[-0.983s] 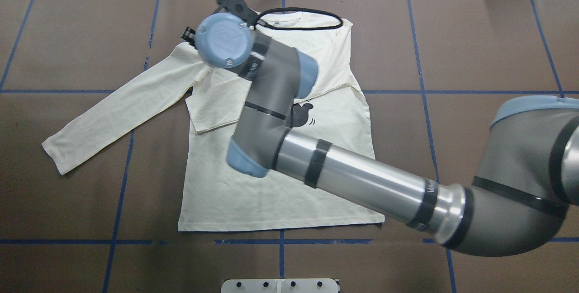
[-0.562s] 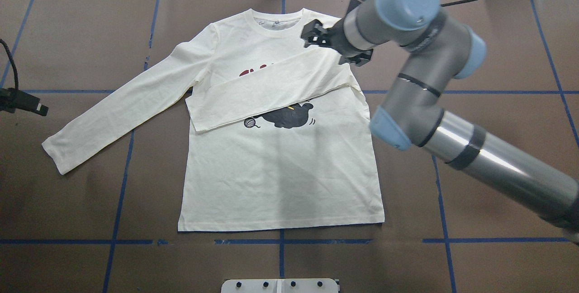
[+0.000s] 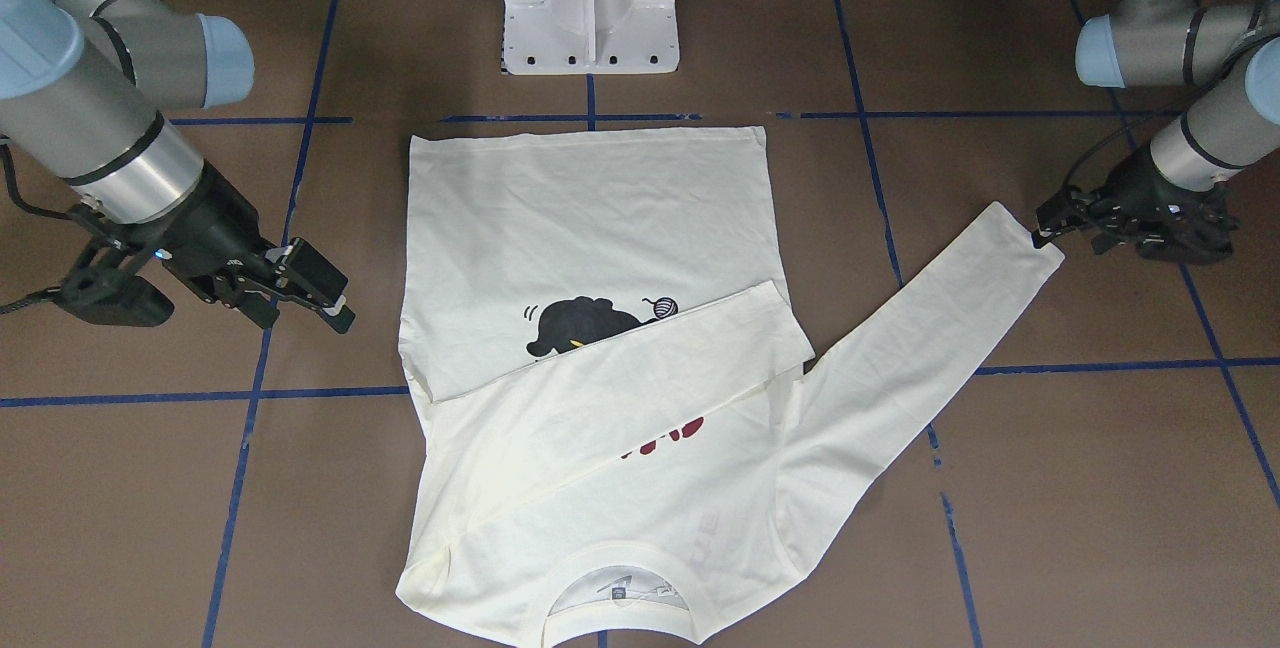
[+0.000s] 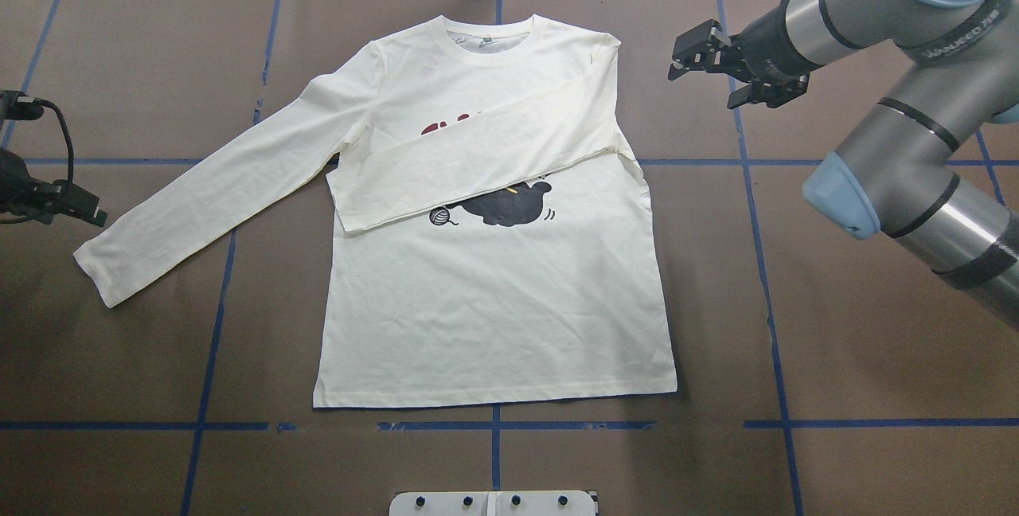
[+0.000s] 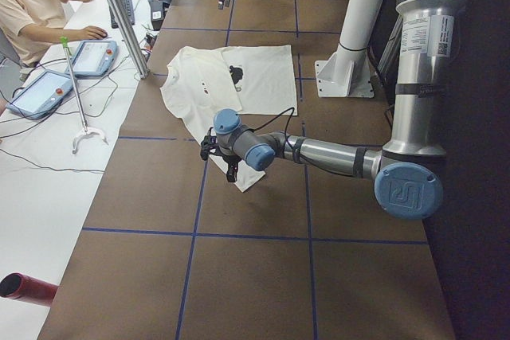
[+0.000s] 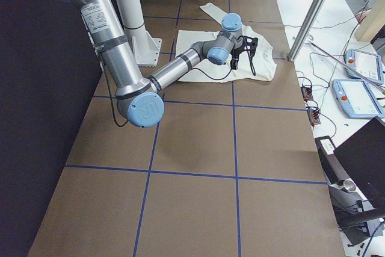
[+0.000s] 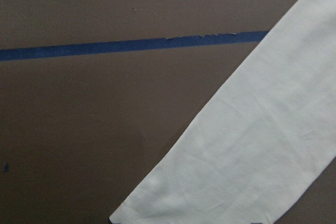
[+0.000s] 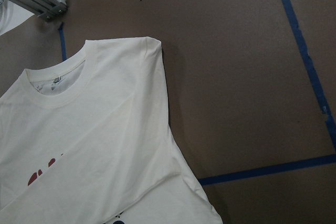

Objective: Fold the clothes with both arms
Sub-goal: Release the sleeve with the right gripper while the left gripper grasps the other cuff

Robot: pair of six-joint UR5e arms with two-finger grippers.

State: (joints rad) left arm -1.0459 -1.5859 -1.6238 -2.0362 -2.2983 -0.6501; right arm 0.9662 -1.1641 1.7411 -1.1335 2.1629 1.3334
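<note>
Right black two-finger gripper (image 4: 688,52) hangs open and empty beside the shoulder of the flat cream-white long-sleeved T-shirt (image 4: 493,301). Left black gripper (image 3: 1048,228) sits low at the outstretched sleeve cuff (image 3: 1015,240); its jaws are wide open; can't tell whether they're moving.

A brown table (image 4: 119,62) is marked into squares by blue tape lines (image 4: 119,425). A metal post (image 5: 119,17) stands at its edge. Beside it, a person (image 5: 28,13) sits at a white bench (image 5: 32,157) with two tablets (image 5: 92,57) on it.
</note>
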